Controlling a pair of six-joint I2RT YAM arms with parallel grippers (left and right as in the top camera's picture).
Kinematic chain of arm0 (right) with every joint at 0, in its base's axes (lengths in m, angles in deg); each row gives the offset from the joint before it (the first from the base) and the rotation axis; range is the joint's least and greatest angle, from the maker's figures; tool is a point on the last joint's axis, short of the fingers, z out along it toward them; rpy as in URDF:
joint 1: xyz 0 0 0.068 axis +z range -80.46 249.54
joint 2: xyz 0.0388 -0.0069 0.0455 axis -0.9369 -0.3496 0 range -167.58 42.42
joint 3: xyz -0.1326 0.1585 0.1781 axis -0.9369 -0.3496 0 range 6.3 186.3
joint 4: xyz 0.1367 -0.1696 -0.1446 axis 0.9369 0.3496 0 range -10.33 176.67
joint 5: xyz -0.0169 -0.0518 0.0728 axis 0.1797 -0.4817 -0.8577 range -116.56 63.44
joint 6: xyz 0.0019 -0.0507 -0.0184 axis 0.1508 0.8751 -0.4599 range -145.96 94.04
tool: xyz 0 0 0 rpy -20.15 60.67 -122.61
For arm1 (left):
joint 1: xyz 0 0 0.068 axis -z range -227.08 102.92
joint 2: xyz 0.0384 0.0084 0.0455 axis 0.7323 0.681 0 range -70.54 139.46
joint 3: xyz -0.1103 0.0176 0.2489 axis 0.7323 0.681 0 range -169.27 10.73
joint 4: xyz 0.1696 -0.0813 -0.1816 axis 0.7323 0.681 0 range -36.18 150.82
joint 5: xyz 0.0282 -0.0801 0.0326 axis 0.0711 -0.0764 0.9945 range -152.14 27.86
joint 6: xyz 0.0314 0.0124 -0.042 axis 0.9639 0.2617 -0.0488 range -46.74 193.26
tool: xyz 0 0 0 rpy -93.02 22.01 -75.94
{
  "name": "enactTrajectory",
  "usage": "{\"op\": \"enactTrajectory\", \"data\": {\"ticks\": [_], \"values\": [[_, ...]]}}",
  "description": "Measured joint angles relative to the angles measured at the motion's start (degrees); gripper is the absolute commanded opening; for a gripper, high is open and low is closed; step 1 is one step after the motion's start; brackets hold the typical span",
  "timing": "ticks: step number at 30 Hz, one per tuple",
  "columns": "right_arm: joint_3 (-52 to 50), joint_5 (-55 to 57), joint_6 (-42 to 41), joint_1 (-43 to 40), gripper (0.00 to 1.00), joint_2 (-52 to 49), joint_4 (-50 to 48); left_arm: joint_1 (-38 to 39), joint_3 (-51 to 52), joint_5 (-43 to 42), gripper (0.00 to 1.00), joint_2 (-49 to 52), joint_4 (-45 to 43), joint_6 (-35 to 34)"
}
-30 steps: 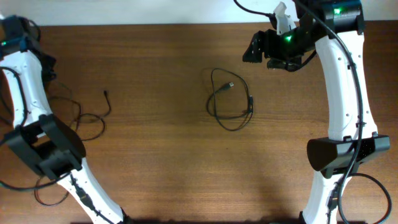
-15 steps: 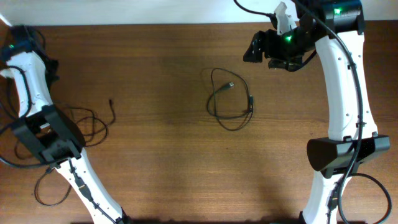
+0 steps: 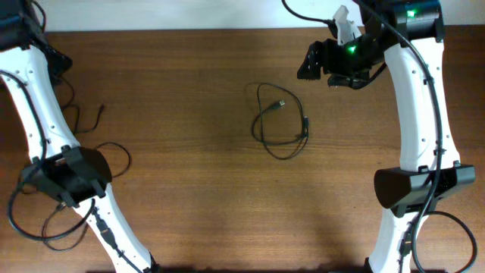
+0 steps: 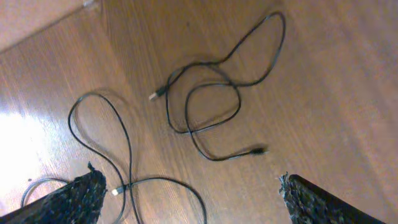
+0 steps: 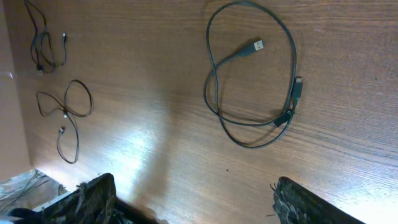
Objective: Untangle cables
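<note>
Black thin looped cable (image 5: 236,55) lies on the brown wooden table (image 3: 189,174). Right gripper (image 5: 193,186) hovers above, jaws spread, empty. Left gripper (image 4: 189,186), likewise spread and empty, overlooks more thin black cords (image 4: 239,102).

A brown wood-grain bench (image 3: 189,205) fills the overhead view. Beyond its far edge runs a pale strip (image 3: 167,14). Bright glare (image 5: 134,155) lies on the wood in both wrist views.
</note>
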State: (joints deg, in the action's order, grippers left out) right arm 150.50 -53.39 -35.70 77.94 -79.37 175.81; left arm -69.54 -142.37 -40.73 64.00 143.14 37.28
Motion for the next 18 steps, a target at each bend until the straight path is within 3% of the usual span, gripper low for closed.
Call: {"op": "enactTrajectory", "data": {"ticks": [2,6,10,14,18], "values": [[0.00,0.02,0.48,0.00,0.82,0.00,0.00,0.22,0.74,-1.44,0.91,0.07,-1.29,1.60],[-0.02,1.55,0.83,0.00,0.82,0.00,0.11,3.93,0.74,-16.65,0.93,-0.42,-7.26,15.39],[-0.02,2.40,0.90,-0.85,0.83,0.00,0.15,18.10,2.34,-29.51,0.95,-2.45,-8.24,26.84],[-0.02,2.80,0.94,-3.96,0.83,0.00,0.85,30.99,13.97,-34.60,0.96,-2.99,-13.14,38.64],[-0.02,3.06,0.92,-4.57,0.83,0.00,0.85,39.85,26.88,-35.95,0.95,-2.86,-19.47,43.10]]}}
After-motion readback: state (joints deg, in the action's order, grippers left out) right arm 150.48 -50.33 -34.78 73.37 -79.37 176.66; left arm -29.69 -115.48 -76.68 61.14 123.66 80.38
